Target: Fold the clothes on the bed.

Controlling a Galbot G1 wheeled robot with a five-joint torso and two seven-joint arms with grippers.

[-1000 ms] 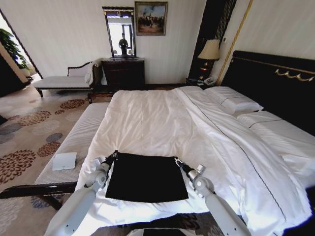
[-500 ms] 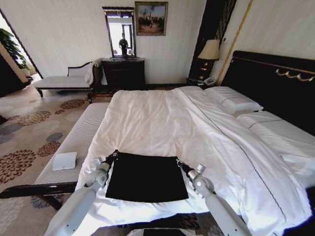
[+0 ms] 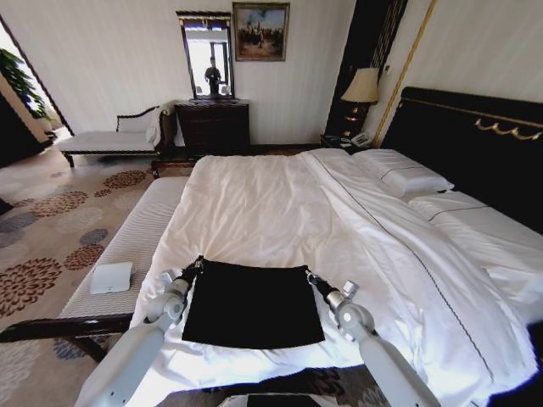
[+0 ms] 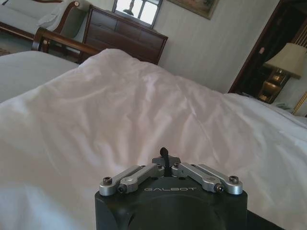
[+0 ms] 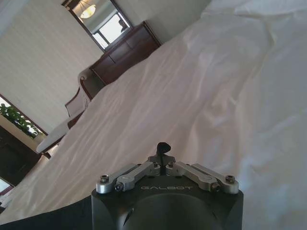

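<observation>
Both arms reach forward over the near edge of the bed (image 3: 254, 195), the left tool (image 3: 197, 266) and right tool (image 3: 310, 275) each pinched closed on a far corner of the black T-shirt (image 3: 253, 303) lying flat between them.

Black T-shirt (image 3: 253, 305): matt soft cloth. Bed (image 3: 280, 203): smooth white cloth, glossy dark wood headboard.

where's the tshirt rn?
In the head view the black T-shirt lies flat on the near edge of the bed, between the left gripper and right gripper at its far corners.
</observation>
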